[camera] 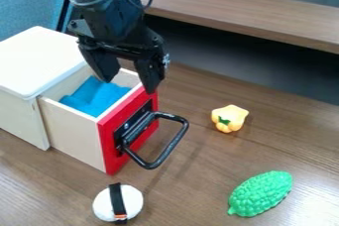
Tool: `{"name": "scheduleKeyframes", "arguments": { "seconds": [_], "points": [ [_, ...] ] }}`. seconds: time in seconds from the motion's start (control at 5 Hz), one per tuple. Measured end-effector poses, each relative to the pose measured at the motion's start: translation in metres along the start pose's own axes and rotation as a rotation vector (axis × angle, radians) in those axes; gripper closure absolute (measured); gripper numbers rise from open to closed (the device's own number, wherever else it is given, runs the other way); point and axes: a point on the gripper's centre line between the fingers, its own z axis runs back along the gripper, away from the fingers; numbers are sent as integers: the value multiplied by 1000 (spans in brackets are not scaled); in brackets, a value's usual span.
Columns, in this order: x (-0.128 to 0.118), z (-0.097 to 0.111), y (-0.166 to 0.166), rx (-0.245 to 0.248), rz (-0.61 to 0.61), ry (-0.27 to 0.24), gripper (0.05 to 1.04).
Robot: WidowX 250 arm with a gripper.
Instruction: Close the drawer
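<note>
Since the claw (128, 84) hung fingers-apart over the drawer (71, 132) at centre-left, a straight drop could've snagged the red front (111, 153), tbh.

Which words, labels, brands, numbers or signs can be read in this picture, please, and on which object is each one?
None can be read.
Pale marks beside the black gripper: too small and blurred to tell if they are lettering.
Orange-and-white patch on the black band of the white toy: too small to tell if it bears print.
</note>
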Motion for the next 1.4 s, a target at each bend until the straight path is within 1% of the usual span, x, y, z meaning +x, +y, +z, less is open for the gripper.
{"name": "scheduleKeyframes", "arguments": {
  "seconds": [0.2,0.4,0.6,1.0,1.2,1.4],
  "points": [
    [-3,-6,0,2,5,25,85],
    [-7,-37,-19,-4,-15,98,85],
    [-6,-54,-27,4,-20,127,85],
    [-4,-74,-31,5,-5,183,85],
    [-2,-82,-22,12,17,203,84],
    [-5,-90,-17,17,32,238,85]
  ]
}}
